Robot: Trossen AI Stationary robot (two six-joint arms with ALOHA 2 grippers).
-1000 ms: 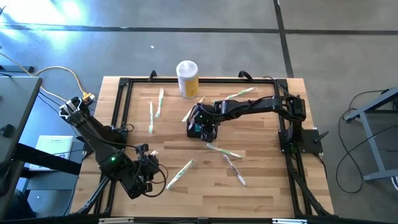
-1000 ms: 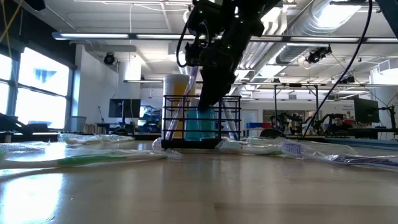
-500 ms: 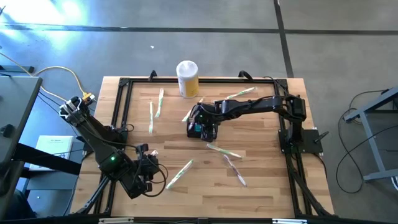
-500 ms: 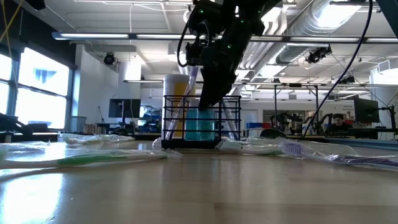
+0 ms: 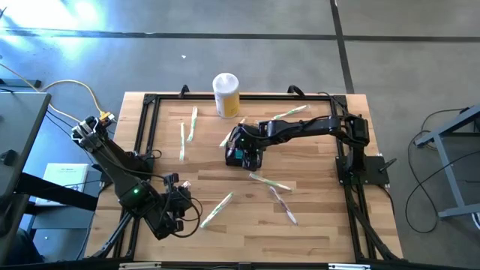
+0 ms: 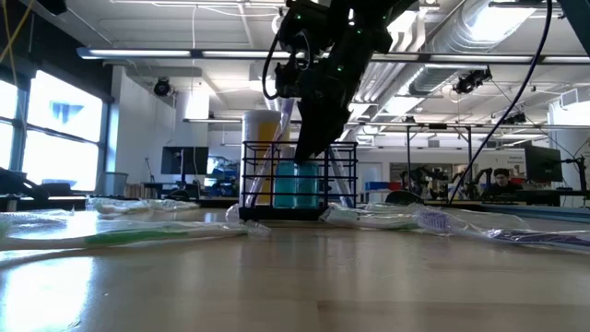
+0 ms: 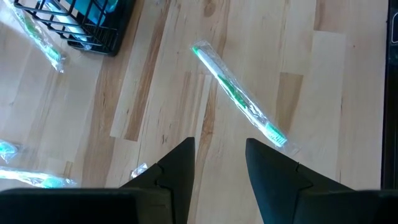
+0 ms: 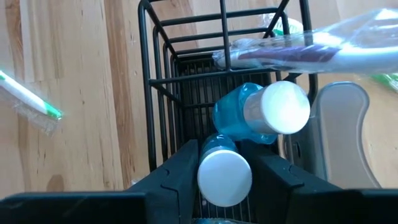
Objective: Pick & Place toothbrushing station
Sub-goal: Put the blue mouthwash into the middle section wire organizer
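Note:
The toothbrushing station, a black wire basket [image 8: 147,93] [image 6: 343,175], stands on its base mid-table. Inside it two blue bottles with white caps stand upright [image 8: 225,177] [image 8: 273,109]. A wrapped toothbrush [image 8: 298,53] leans in the basket, its end sticking up above the rim. My right gripper [image 8: 225,152] [image 5: 246,148] reaches down into the basket, shut on the nearer bottle. Over the near left part of the table my left gripper [image 7: 219,149] [image 5: 176,217] hangs open with nothing between its fingers, a wrapped toothbrush [image 7: 239,102] on the wood beyond it. My right gripper has the nearer blue bottle's body just below its white cap [image 8: 214,148] between its two fingers [image 8: 183,165]. The fingers come steeply from above, one on each side. The bottle stands upright inside the basket; its lower part is hidden by its cap.
A tall yellow-and-white canister [image 5: 226,94] stands behind the basket at the far edge. Several wrapped toothbrushes lie scattered on the wood [image 5: 268,182] [image 5: 283,204] [image 5: 289,112] [image 5: 193,122]. A black frame [image 5: 146,135] runs round the table.

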